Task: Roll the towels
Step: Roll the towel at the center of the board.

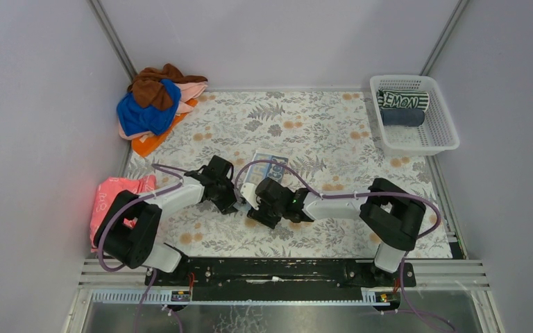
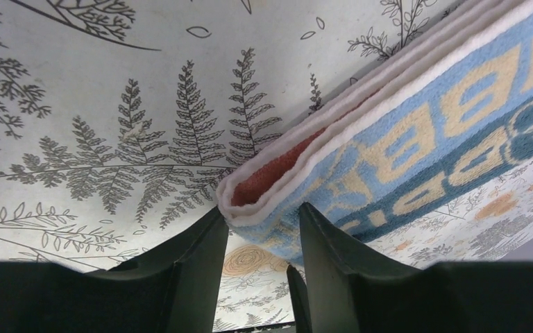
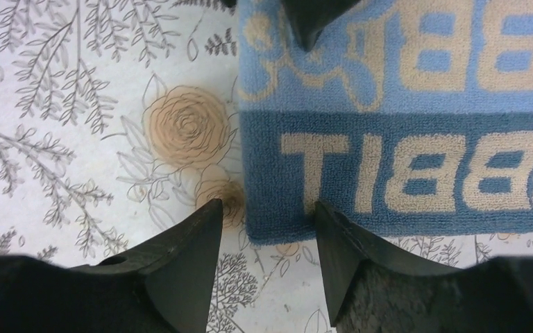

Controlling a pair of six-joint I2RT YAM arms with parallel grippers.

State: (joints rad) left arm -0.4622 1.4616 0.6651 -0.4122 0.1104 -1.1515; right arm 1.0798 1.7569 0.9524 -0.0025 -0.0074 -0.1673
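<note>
Lying folded in layers mid-bench (image 1: 333, 132), the letter-printed towel (image 1: 269, 165) meets both arms at its near end. The left gripper (image 2: 260, 216) has its fingers drawn narrow around the layered end, pressing it from both sides. The right gripper (image 3: 267, 208) stands half-spread over the towel's corner, one finger above bare floral cloth, the other at the towel's edge, gripping nothing. More towels (image 1: 154, 104) sit heaped in the far left corner. Two rolled towels (image 1: 402, 109) lie in the white basket (image 1: 413, 78) at far right.
</note>
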